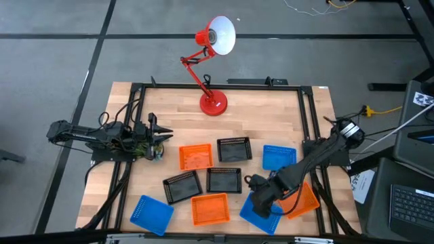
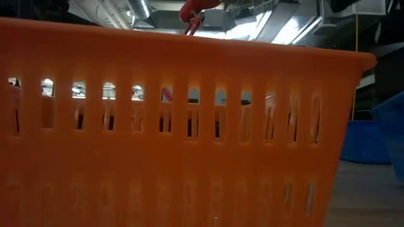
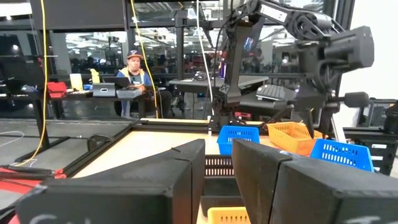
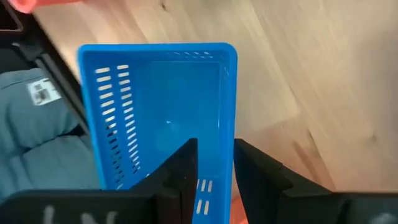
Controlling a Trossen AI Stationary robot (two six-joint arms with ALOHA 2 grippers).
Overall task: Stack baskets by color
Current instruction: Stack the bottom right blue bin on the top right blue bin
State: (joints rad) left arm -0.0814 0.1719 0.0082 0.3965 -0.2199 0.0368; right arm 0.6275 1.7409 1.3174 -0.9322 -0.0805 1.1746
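The open right gripper (image 1: 261, 202) comes down over one wall of a blue basket (image 4: 165, 106) at the table's front edge, well in front of the red desk lamp (image 1: 211, 41) — its partner (image 1: 279, 156) lies nearer the lamp. Likely next: lift and nest. The left gripper (image 1: 163, 135) waits, fingers parted.

From my remote station I count nine baskets on the bench (image 1: 163, 108). Three are orange: one (image 1: 195, 156) toward the middle, one (image 1: 210, 208) at the near edge, one (image 1: 303, 198) under the right arm. Three are blue: one (image 1: 151, 214) at the near left, one (image 1: 279, 156) on the right, one (image 1: 256, 211) beside the right arm. Three are black: (image 1: 234, 150), (image 1: 224, 180) and (image 1: 182, 186). I also see one red desk lamp (image 1: 211, 64), two arms, and one person (image 3: 133, 70) in the room behind.
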